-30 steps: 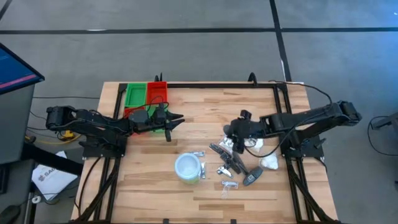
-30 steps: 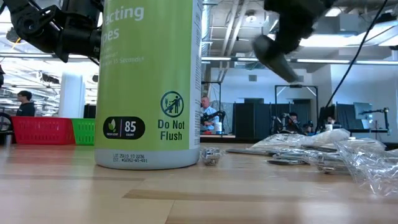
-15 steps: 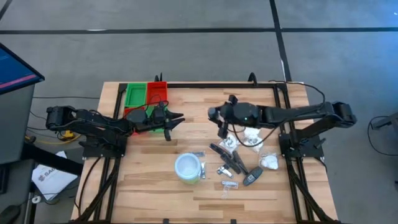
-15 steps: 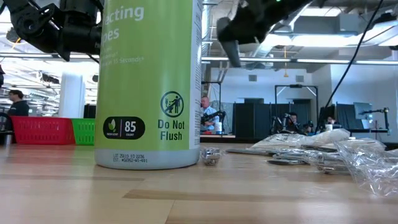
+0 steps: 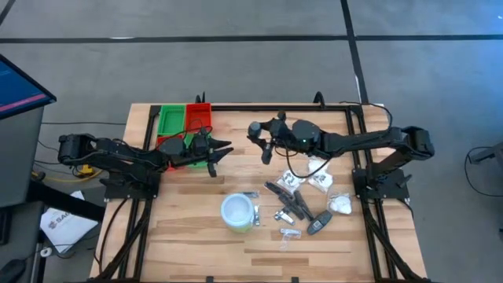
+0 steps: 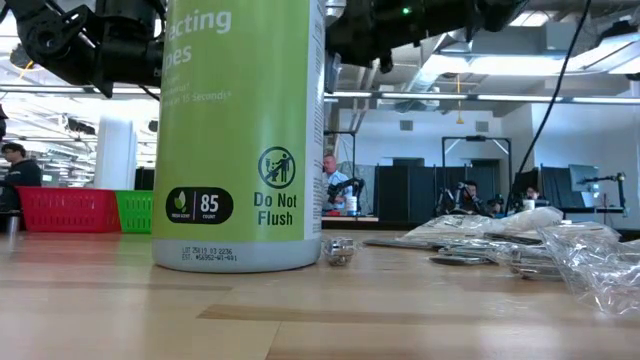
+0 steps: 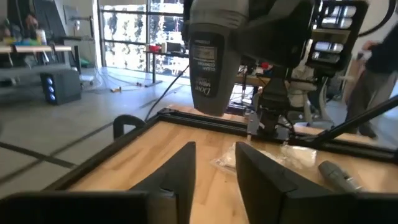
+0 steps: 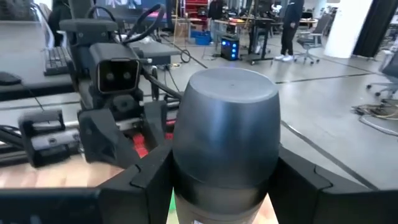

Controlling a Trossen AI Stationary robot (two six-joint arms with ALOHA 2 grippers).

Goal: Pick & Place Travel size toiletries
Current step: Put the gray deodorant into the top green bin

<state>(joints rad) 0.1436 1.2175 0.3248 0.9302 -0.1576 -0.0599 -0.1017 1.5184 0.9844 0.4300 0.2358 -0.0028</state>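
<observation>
right gripper (image 5: 263,147) clamped on a dark grey stick (image 8: 224,143), held mid-table facing the left gripper (image 5: 222,149) | handover best done slow — stick centred between those parted fingers | tray (image 5: 185,119) just behind

A dark grey stick (image 8: 225,140) sits in the black right pincer (image 5: 263,145), over a pale wood bench (image 5: 236,251) carrying a red-and-green tray (image 5: 174,118) and white-topped green tub (image 5: 236,212).
</observation>
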